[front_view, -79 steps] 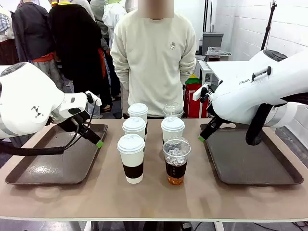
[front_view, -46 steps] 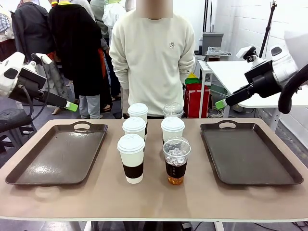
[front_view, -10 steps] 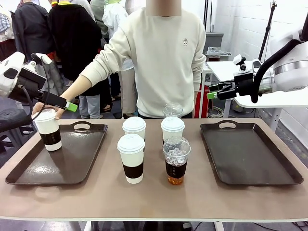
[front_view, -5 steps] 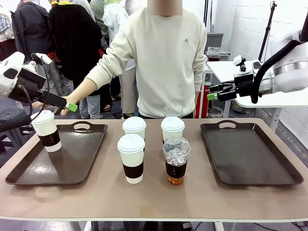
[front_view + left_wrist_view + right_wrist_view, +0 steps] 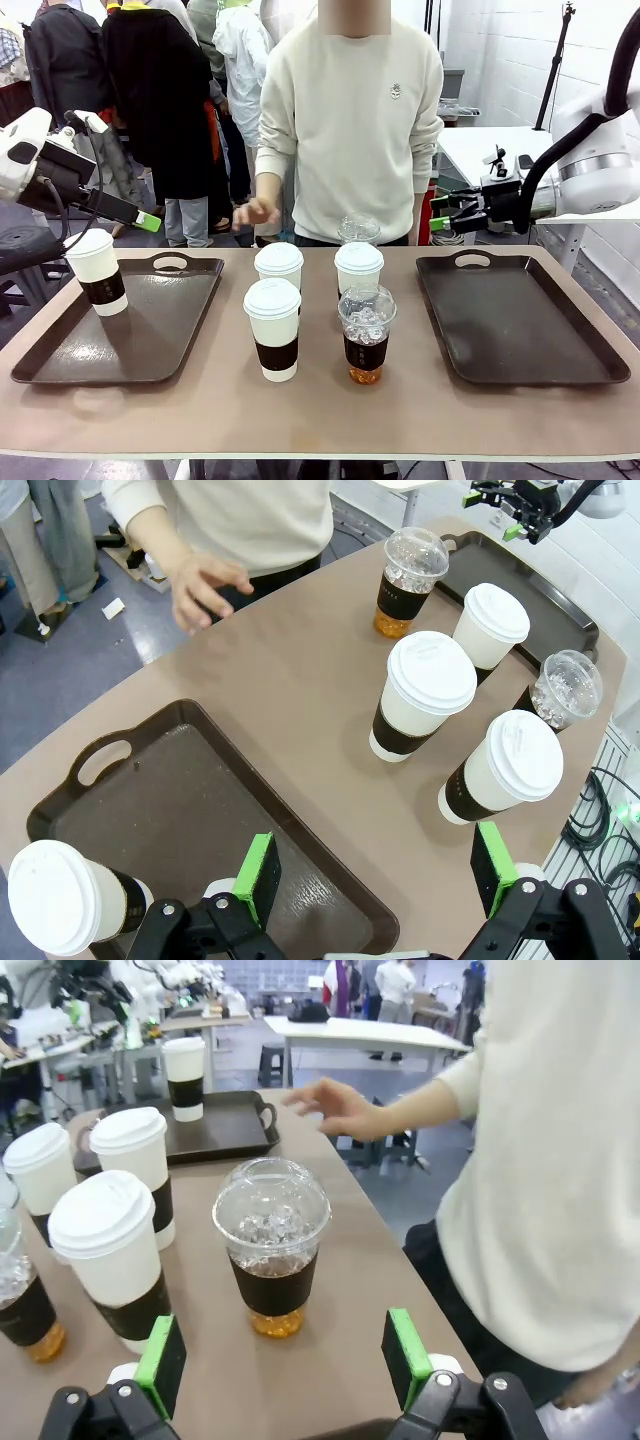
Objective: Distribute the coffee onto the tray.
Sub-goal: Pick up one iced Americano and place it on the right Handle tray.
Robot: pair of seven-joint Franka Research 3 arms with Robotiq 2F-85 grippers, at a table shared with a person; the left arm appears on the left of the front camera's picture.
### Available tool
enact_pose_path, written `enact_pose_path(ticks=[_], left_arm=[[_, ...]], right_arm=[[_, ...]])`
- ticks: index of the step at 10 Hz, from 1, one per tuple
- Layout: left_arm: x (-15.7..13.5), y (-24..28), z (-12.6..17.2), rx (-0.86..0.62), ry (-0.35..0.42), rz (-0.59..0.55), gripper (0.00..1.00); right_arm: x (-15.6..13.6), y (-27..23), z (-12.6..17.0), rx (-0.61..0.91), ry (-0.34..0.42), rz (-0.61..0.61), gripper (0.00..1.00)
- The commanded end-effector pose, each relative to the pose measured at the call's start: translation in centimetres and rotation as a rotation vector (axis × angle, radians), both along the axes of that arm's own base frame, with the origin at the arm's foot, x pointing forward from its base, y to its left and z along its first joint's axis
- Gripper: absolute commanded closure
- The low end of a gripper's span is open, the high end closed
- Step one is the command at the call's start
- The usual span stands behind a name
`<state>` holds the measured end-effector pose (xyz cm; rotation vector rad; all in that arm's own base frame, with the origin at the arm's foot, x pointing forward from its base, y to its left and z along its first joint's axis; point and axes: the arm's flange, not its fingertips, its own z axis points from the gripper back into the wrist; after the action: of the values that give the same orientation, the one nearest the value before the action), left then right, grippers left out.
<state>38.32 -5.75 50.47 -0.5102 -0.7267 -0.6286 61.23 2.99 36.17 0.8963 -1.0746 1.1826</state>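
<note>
**One coffee on the left tray, five bunched mid-counter**

So the robot's left hand (image 5: pixel 147 221) hangs in the air with its green-padded fingers spread wide and nothing between them. Just below it, a bit to the outside, a white lidded paper cup with a dark brown sleeve (image 5: pixel 98 271) stands upright. It sits at the far corner of the dark brown plastic tray on the left (image 5: pixel 130 340). On the left wrist cam that cup sits beside one finger, not between the two.

The robot's right hand (image 5: pixel 440 210) is spread open too, gripping nothing. It floats above the far edge of the dark brown plastic tray on the right (image 5: pixel 520 330).

The other coffees are three more white sleeved cups (image 5: pixel 272 328) and two clear dome-lidded plastic cups of iced brown drink (image 5: pixel 366 335). They stand clustered on the tan counter (image 5: pixel 320 420) between the trays, well apart from both robot hands. On the right wrist cam the rear iced cup (image 5: pixel 272 1245) stands straight ahead of the open fingers, not touching them.

The person's hand (image 5: pixel 255 212) hovers open just beyond the cluster, touching no cup.
</note>
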Motion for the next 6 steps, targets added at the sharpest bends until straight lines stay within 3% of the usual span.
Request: enact_pose_path(ticks=[1,2,3,6], left_arm=[[0.06,-0.02,-0.03,-0.013,0.007,0.000,0.00],[0.06,-0.02,-0.03,-0.013,0.007,0.000,0.00],[0.06,-0.02,-0.03,-0.013,0.007,0.000,0.00],[0.06,-0.02,-0.03,-0.013,0.007,0.000,0.00]], right_arm=[[1.45,0.61,-0.75,0.011,0.027,0.050,0.00],[1.45,0.42,-0.91,0.027,0.057,0.069,0.00],[0.49,0.42,-0.64,0.009,0.008,0.016,0.00],[0.49,0.42,-0.64,0.009,0.008,0.016,0.00]])
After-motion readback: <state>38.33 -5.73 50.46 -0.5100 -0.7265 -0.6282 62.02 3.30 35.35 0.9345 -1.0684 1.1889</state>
